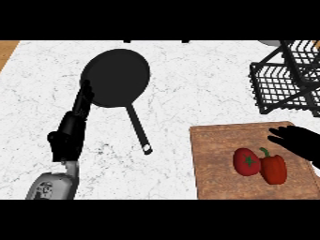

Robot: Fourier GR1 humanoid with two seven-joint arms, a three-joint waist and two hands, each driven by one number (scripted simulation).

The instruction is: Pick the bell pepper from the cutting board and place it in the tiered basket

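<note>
My right hand's [308, 146] fingers [280, 137] are straight and a little spread, pointing toward the view's left over the board's [214, 180] far right part. They hold nothing. Just below them and apart from them lies the pepper [274, 170]: glossy red, blocky and lobed. Its long axis runs nearly up and down the view, and its curved green stem [265, 152] points away from me, slightly left. A rounder, darker red piece [246, 162] with a green star on top touches its left side; I cannot tell whether it is a separate thing. The board is brown wood with visible grain, rectangular, and lies flat on the white marbled tabletop [190, 84].

The basket [287, 82], black wire mesh with square walls, stands beyond the board at the far right, well apart from the pepper.

My left hand [71, 129] is at the left with its fingers straight, together and upright, their tips overlapping the left rim of a round matte black pan [117, 75]. The pan's thin handle [139, 129] runs toward me.
</note>
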